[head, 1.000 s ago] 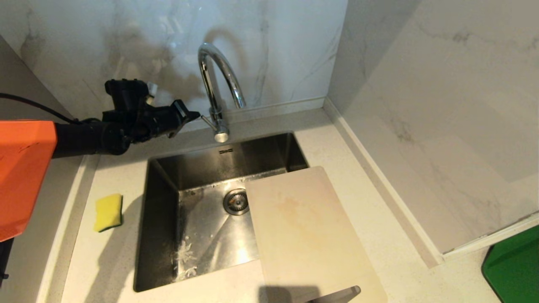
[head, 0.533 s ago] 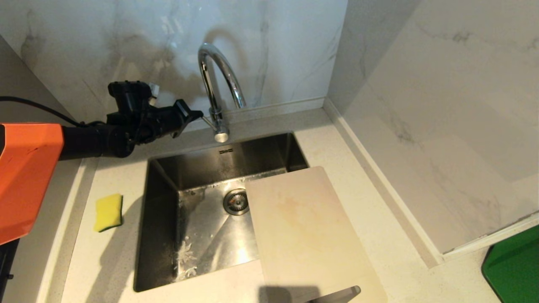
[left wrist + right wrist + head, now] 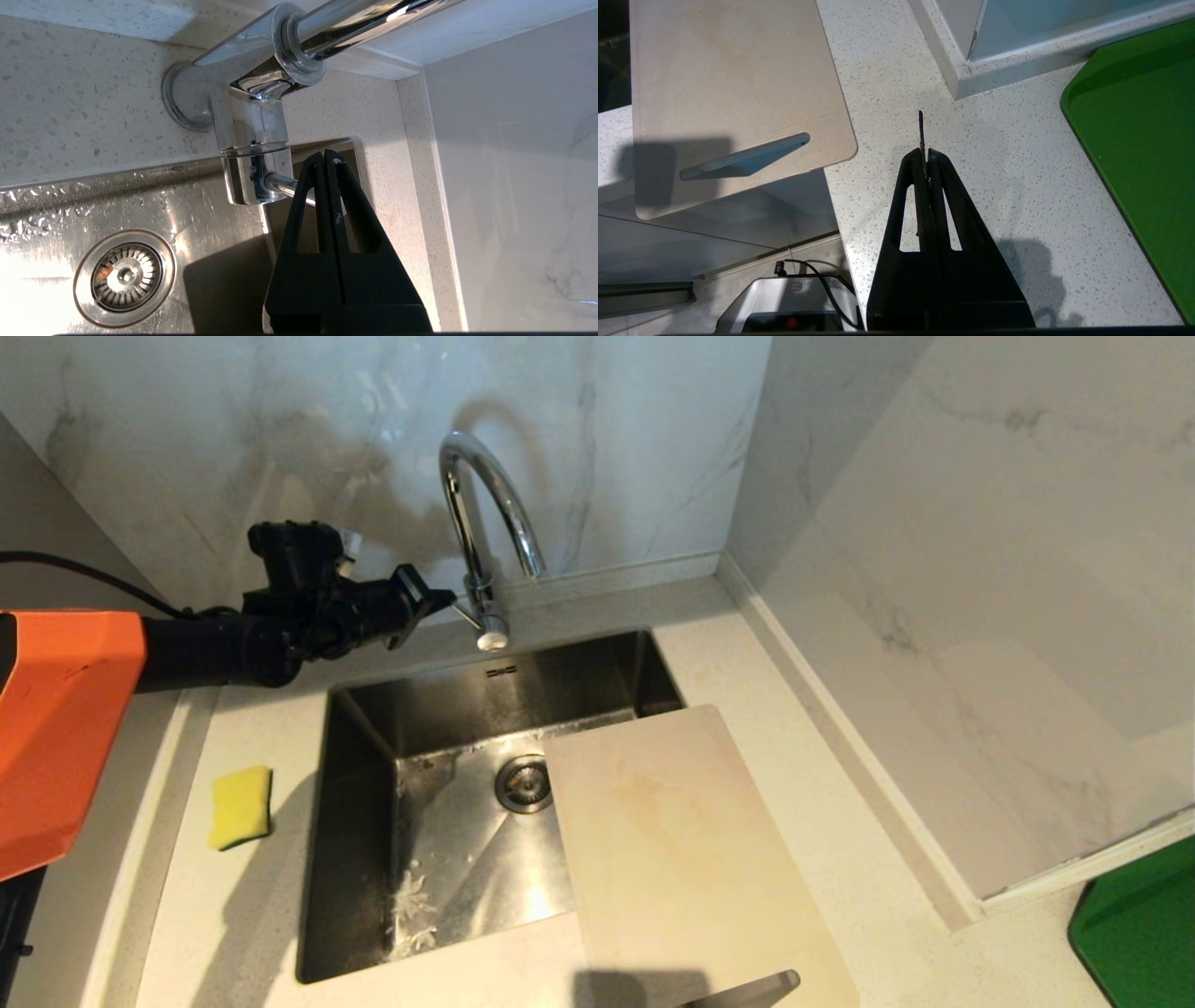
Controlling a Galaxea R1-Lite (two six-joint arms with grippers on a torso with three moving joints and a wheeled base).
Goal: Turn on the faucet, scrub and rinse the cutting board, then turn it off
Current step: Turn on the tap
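Head view: cutting board [image 3: 681,849] lies over the sink's [image 3: 355,821] right side, slot handle nearest; chrome faucet [image 3: 485,513] stands behind; left gripper [image 3: 439,599] (fingers pressed together) touches its lever [image 3: 280,184]. Right gripper [image 3: 924,156], closed, hovers above the surface [image 3: 994,154].

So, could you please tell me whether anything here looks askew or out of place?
Yes: the cutting board lies askew, partly on the counter and partly overhanging the sink, its handle end jutting past the counter's front edge. Faint yellowish staining marks its middle. Nothing else stands out.
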